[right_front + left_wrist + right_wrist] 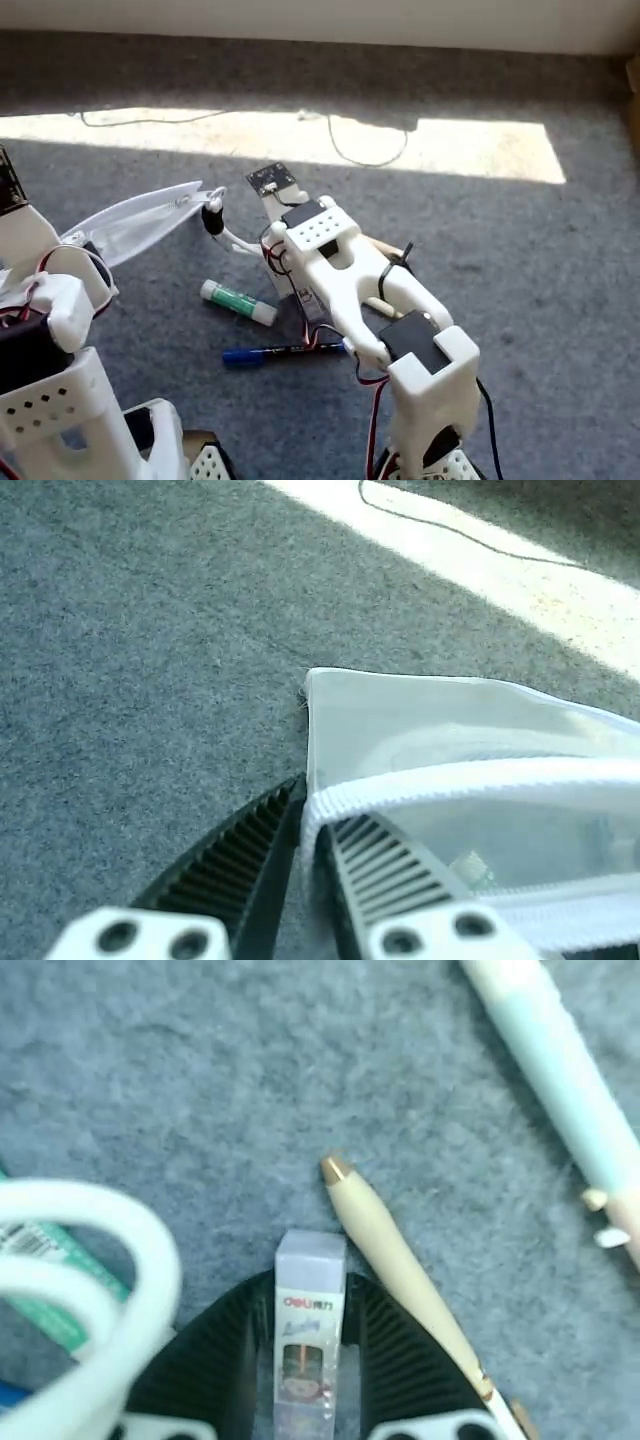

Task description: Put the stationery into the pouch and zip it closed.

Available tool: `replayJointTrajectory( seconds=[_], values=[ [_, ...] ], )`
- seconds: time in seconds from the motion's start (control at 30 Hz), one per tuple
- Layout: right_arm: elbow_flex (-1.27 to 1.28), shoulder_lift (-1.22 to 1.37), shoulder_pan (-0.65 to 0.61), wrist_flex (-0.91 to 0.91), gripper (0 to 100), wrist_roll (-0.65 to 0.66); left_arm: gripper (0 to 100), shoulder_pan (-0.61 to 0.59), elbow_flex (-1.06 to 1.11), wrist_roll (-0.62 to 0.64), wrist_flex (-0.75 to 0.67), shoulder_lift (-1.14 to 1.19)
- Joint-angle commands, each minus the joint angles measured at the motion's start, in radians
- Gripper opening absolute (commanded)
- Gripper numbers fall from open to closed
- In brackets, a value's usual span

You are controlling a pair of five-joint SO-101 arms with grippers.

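Lengthwise, eraser (310,1345) points along right claw (310,1290)

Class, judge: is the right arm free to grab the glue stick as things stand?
Probably not yet: the right gripper is shut on an eraser, though the glue stick lies uncovered nearby.

The high camera sits above and behind both arms, looking down and forward across the grey carpeted bench (540,320). The left wrist camera peers along its claw (305,810), very near the pouch (440,720) edge it pinches. The right wrist camera looks down past its claw (310,1295), which clamps an eraser (308,1340), close to the carpet. The high view shares the pouch with the left wrist view and a cream pen (385,1240) with the right.
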Motion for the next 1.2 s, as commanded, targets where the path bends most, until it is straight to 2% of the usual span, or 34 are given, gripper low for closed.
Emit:
replayJointTrajectory(
  seconds=[0.0,0.33,0.63,0.8,1.17],
  values=[
    [-0.036,-0.025,0.002,0.012,0.6,0.011,1,-0.002,-0.01,0.003,-0.02,0.001],
    [0.094,-0.317,0.021,0.013,0.6,0.038,1,0.105,-0.03,0.003,-0.02,0.001],
    [0.183,-0.549,0.139,0.013,0.6,0.026,1,0.203,-0.099,0.008,-0.018,0.01],
    [0.231,-0.674,0.199,0.013,0.6,-0.037,1,0.283,-0.113,0.009,-0.018,0.012],
    [0.412,-0.928,0.225,-0.068,0.6,-0.04,1,0.341,-0.157,0.011,-0.014,0.05]
  ],
)
